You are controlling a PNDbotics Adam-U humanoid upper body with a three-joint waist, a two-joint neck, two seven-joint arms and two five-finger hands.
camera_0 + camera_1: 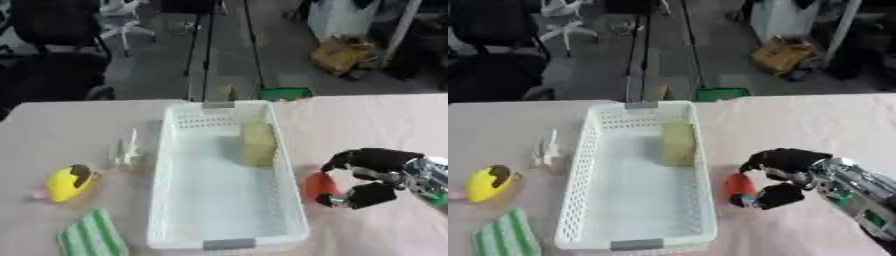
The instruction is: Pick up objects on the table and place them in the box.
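- The right hand (372, 175) curls its fingers (339, 161) and thumb round a red object (319, 185) on the bench (367, 120), just outside the white basket (166, 200).
- The basket wall lies at nine o'clock from the hand, so the carry likely runs up and over the rim.
- A pale yellow block (258, 142) already sits inside.
- A yellow toy (68, 183), a striped green cloth (90, 236) and a clear object (125, 151) wait on the basket's far side.
- The left hand is out of sight.

An office or lab room: black swivel chairs (52, 65), tripod legs (203, 55), a grey floor (157, 70) behind the pink-covered tabletop (367, 120).
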